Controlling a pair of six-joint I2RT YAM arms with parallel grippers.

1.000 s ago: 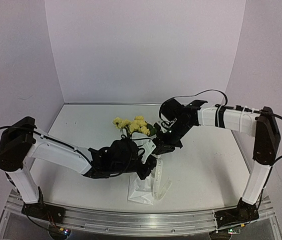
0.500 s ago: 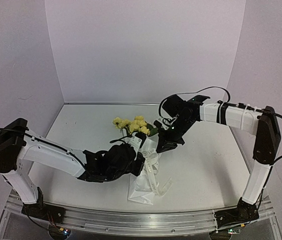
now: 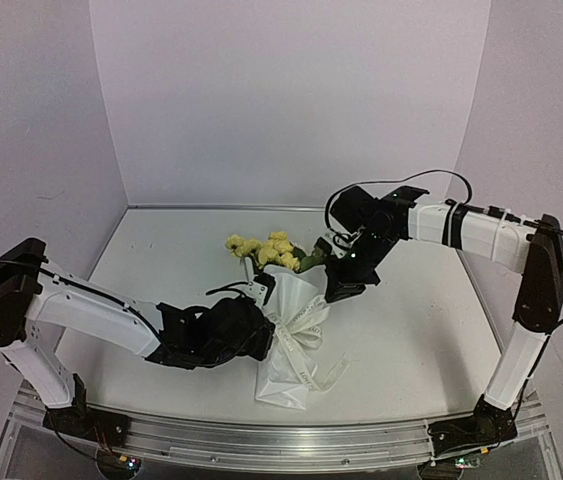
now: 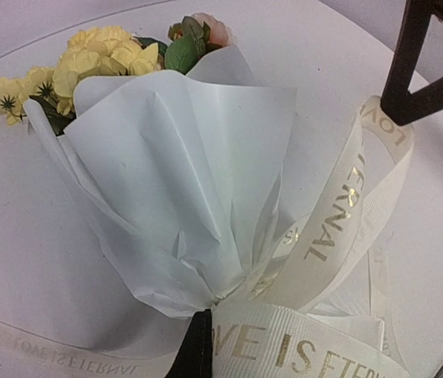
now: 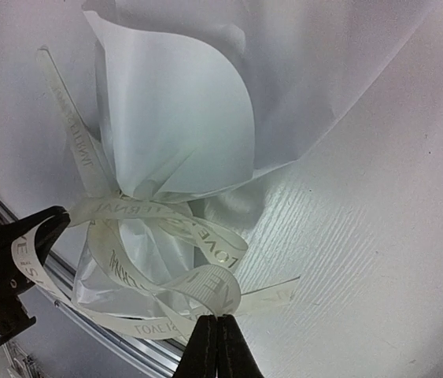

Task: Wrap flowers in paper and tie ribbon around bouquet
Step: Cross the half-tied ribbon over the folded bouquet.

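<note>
A bouquet (image 3: 283, 335) is shown lying on a white table (image 3: 411, 330) between two robot arms, its head pointed away from the arm bases. Pale yellow flowers (image 3: 261, 247) with green leaves are seen sticking out of the far, wide end of a cone of white paper (image 3: 283, 292). The near end of the paper is fanned out flat close to the table's front edge. A cream ribbon (image 3: 303, 322) printed with gold letters is wound around the narrow waist of the cone. Its loops are spread to both sides, and its loose tails are trailed over the near end of the paper and the table.

The left gripper (image 3: 268, 335) is held low over the table, just left of the waist and touching the bouquet there. Its jaws are closed tight, and one loop of ribbon is pinched at their tips. The right gripper (image 3: 333, 294) is held just right of the cone, slightly farther back than the waist and raised a little above the table. Its jaws are pressed fully together, and the opposite loop is gripped between them. The ribbon is thus stretched from the knot outward to each gripper, with the bouquet lying between the two. From the left wrist, the cone's open mouth is seen facing away, with the flowers at its far rim.
</note>
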